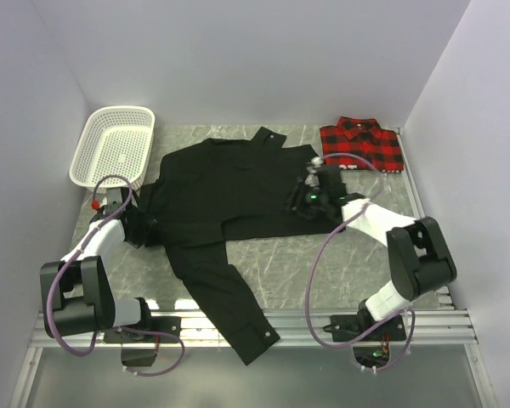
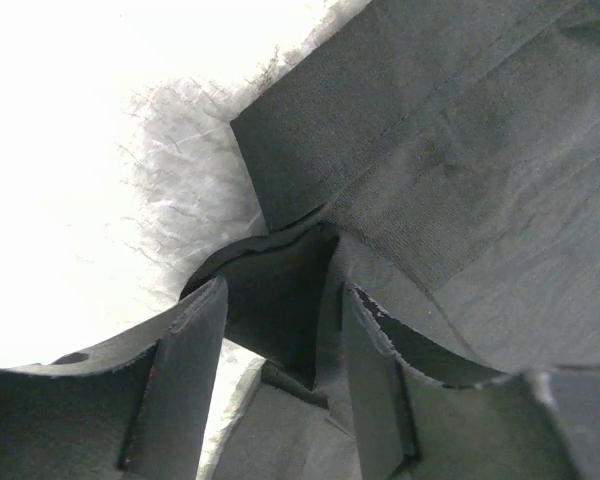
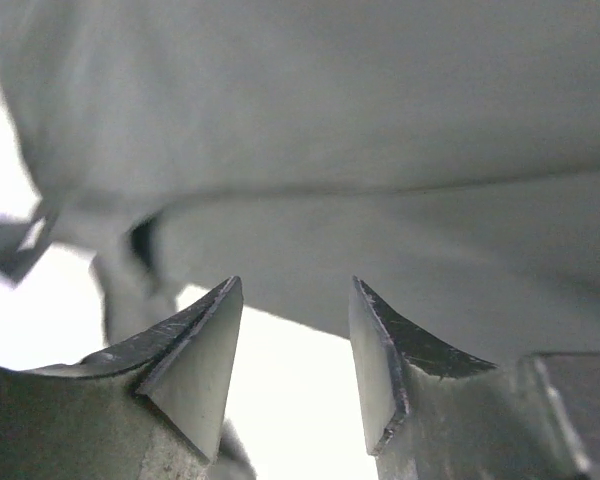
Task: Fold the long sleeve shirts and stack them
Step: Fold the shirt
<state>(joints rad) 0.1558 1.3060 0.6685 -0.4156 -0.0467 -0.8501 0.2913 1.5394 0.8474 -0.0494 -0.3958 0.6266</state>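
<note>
The black shirt [image 1: 229, 191] lies spread on the marble table, collar toward the left, one long sleeve [image 1: 238, 314] trailing over the near edge. The red-and-black plaid shirt [image 1: 361, 144] lies folded at the back right. My left gripper [image 1: 143, 223] is at the black shirt's left edge. In the left wrist view it [image 2: 285, 290] is open with a fold of the black fabric [image 2: 460, 150] between the fingers. My right gripper [image 1: 304, 197] is at the shirt's right side. In the right wrist view it [image 3: 296, 285] is open and empty, with the fabric [image 3: 380, 150] just ahead.
A white mesh basket [image 1: 115, 146] stands at the back left, close behind my left arm. Grey walls close in the table on the left, back and right. A slatted metal rail [image 1: 442, 323] runs along the near edge by the arm bases.
</note>
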